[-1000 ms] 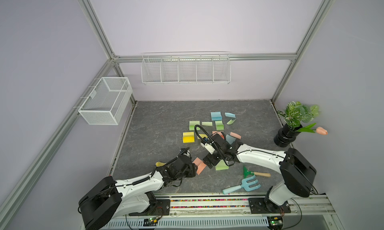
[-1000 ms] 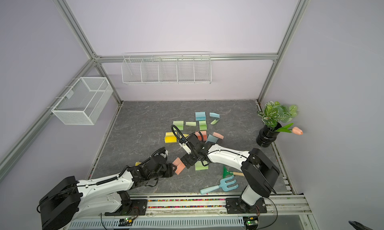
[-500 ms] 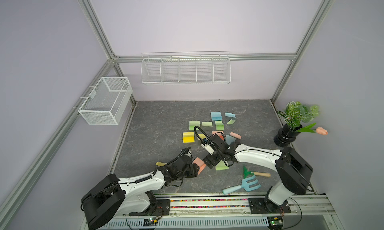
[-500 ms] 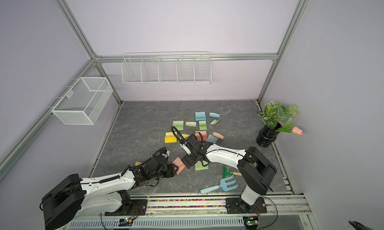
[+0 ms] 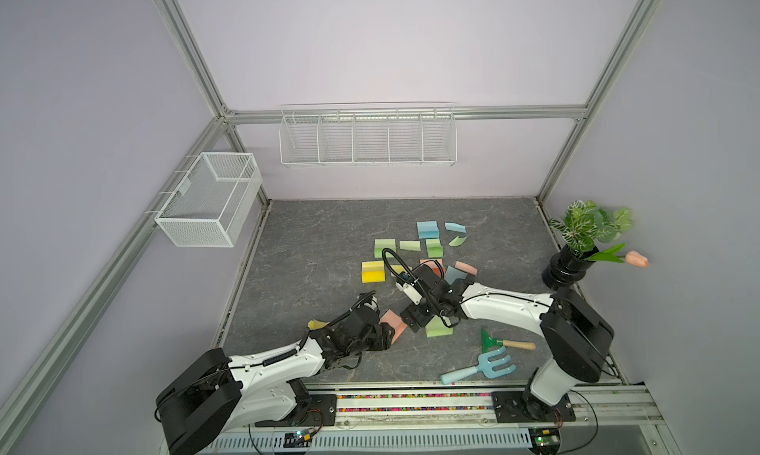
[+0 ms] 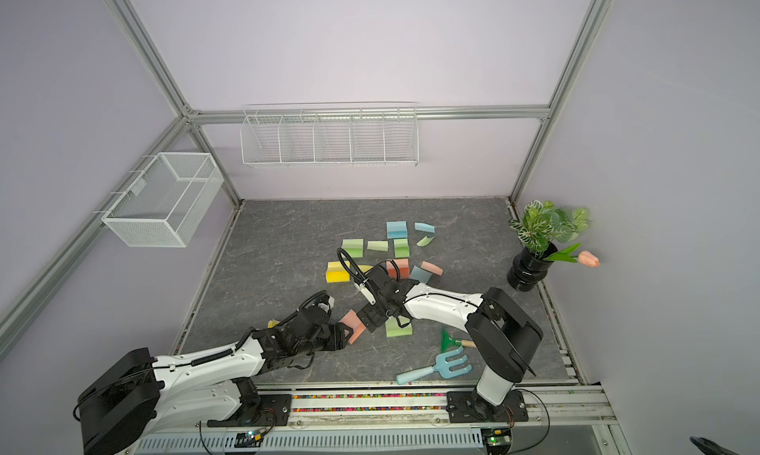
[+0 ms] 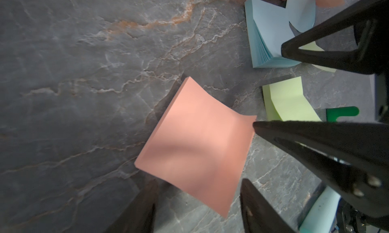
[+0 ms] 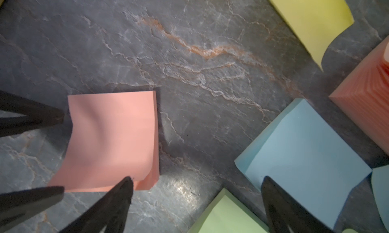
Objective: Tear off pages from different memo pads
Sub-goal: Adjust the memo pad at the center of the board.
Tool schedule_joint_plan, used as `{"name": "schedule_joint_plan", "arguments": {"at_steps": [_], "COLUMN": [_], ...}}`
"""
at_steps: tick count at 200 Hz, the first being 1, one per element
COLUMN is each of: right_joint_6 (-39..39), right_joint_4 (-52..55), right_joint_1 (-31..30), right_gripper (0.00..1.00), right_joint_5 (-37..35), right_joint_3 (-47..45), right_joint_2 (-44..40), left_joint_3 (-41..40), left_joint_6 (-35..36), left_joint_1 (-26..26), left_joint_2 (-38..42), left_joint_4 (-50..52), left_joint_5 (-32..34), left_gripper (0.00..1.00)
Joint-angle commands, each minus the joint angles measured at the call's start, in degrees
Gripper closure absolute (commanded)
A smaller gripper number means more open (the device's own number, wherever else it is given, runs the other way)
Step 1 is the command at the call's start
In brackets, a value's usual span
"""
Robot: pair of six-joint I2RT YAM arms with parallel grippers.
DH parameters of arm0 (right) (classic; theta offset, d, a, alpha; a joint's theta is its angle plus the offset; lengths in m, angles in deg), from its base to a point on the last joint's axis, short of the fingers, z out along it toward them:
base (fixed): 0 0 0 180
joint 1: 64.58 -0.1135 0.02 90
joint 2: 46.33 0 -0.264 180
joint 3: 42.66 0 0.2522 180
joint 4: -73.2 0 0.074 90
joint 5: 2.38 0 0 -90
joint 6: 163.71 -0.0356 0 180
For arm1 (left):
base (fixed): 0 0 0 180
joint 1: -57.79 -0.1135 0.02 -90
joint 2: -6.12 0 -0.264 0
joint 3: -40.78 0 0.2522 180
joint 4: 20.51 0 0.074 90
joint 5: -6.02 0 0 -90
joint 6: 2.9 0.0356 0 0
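Left wrist view: the left gripper had opened wider, straddling the salmon pad on the table, unclamped. The right gripper stood wide, one fingertip at its corner. Tearing seemingly hadn't begun.

high top views over the tabletop; wrist views close above one salmon pad

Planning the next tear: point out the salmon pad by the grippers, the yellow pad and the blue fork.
salmon pad (image 7: 195, 145): left wrist view, middle of top sheet.
yellow pad (image 5: 373, 275): in a top view, front face.
blue fork (image 5: 462, 373): in a top view, handle.
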Motion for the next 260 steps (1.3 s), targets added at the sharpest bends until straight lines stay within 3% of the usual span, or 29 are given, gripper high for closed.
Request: {"name": "schedule_joint_plan", "arguments": {"at_steps": [1,106,160,198,260], "right_joint_6": [-0.23,-0.61,-0.81,-1.05,7.17], "right_joint_4": [1.51,2.22,1.7,1.61,-2.87], "right_joint_1": [-0.55,-1.51,-1.47,-1.56,-3.18], "right_gripper": [0.05,0.05,0.06,0.06,0.03], "right_joint_5": [-0.57,-1.89,-3.15,-3.43,-0.9], "right_joint_3": [1.52,5.33,5.61,5.61,1.88], "right_joint_2": [0.83,3.75,4.37,4.51,0.06], "left_joint_3": [1.2,0.7,-0.07,0.4,0.46], "left_joint_6": [-0.12,-0.31,-0.24,-0.45,-1.63], "left_joint_1": [0.28,0.35,0.34,0.34,0.34], "left_joint_2": [0.86,3.3,3.86,2.85,3.16], "left_joint_4": [1.43,4.77,2.12,4.25,6.8], "left_joint_5": [0.94,3.24,1.07,2.98,6.34], "left_gripper": [0.36,0.39,0.39,0.44,0.52]}}
